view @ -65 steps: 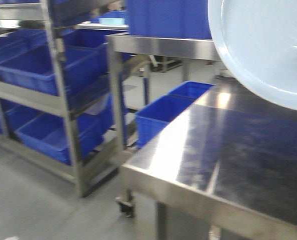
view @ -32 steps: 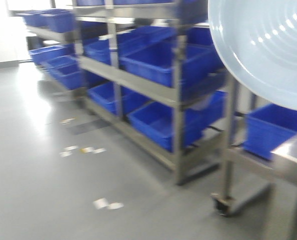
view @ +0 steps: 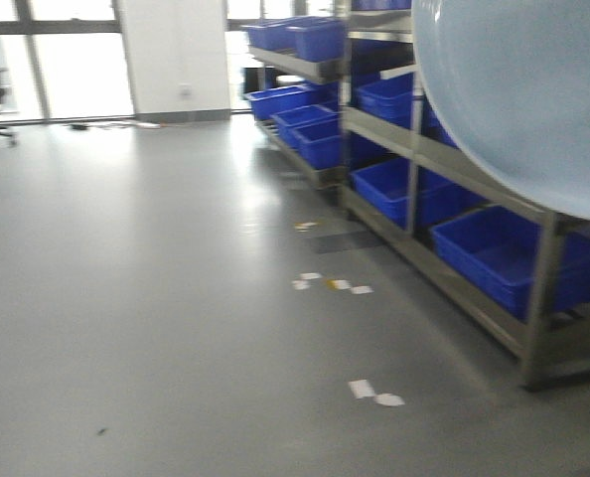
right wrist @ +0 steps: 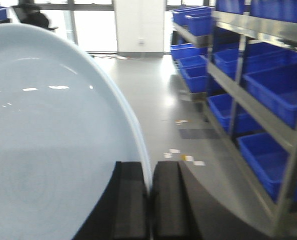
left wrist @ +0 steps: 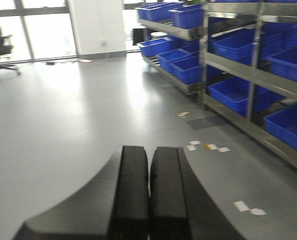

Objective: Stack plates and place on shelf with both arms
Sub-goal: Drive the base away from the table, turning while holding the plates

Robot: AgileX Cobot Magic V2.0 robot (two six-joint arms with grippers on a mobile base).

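We're pinching the plate (right wrist: pixel 48 150) by its rim in the right gripper (right wrist: pixel 149 192), holding it on edge near the shelf (right wrist: pixel 248 100), not on it. The left gripper (left wrist: pixel 149 190) is clamping nothing. We're judging the plate stiff, glossy, slippery and breakable, so a deeper rim grip is looking safer.

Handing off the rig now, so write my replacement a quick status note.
Left gripper: fingers shut, empty.
Right gripper: fingers shut on the rim of a white plate, held in the air.
Second plate: none seen apart; whether one is stacked behind it, cannot tell.
Shelf with blue crates stands to the right.
Done: plate lifted. Left: set the plates on the shelf.
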